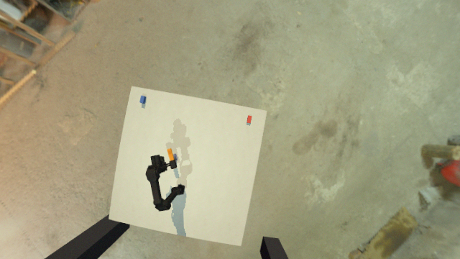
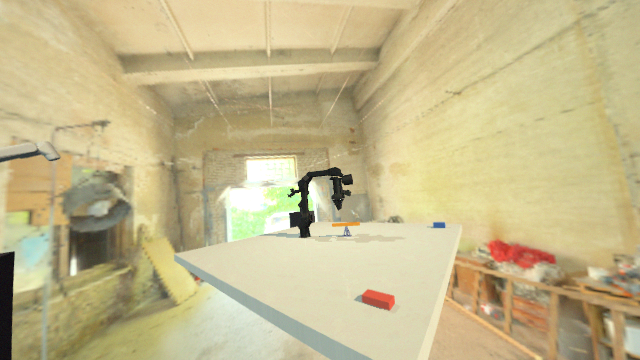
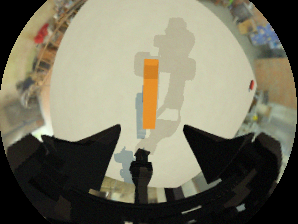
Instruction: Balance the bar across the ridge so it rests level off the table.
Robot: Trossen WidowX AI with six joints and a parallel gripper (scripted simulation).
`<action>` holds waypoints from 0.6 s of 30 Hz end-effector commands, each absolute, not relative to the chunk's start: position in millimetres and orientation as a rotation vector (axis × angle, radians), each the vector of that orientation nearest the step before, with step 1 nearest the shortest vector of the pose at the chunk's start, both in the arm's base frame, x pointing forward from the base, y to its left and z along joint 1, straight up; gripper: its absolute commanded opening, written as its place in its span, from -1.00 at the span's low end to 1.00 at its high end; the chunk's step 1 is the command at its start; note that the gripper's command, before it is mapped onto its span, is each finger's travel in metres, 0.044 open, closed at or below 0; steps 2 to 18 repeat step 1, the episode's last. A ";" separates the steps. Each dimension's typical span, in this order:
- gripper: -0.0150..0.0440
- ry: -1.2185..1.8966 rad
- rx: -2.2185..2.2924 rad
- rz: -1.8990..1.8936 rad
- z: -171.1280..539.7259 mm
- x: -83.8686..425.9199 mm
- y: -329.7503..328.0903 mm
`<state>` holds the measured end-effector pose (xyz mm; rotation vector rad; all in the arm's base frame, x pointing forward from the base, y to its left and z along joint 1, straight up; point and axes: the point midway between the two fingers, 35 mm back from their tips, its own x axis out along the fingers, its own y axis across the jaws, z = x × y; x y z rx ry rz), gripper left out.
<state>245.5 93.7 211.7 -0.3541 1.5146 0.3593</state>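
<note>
The orange bar [image 1: 170, 154] [image 2: 345, 224] [image 3: 150, 95] lies across the top of the small purple-blue ridge [image 1: 175, 157] [image 2: 347, 232]. In the exterior view the bar looks level, both ends stand clear of the table [image 1: 215, 180] [image 2: 280, 265] [image 3: 80, 75], and the ridge is under its middle or slightly right of it. My gripper [image 2: 339, 207] [image 3: 153, 128] is open and empty. It hangs above the bar with a visible gap, and its fingertips are well apart in the wrist view. The bar hides most of the ridge from above.
A blue block [image 1: 143, 99] [image 2: 439, 225] lies near a far corner of the table. A red block [image 1: 249, 119] [image 2: 378, 299] [image 3: 252, 85] lies near another corner. The arm's base [image 1: 178, 189] [image 2: 304, 227] stands on the table, on one side of the ridge.
</note>
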 end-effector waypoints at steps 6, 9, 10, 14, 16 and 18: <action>1.00 1.515 -0.353 0.360 212.0 245.2 93.7; 1.00 1.515 -0.353 0.360 212.0 245.2 93.7; 1.00 1.515 -0.353 0.360 212.0 245.2 93.7; 1.00 1.515 -0.353 0.360 212.0 245.2 93.7; 1.00 1.515 -0.353 0.360 212.0 245.2 93.7; 1.00 1.515 -0.353 0.360 212.0 245.2 93.7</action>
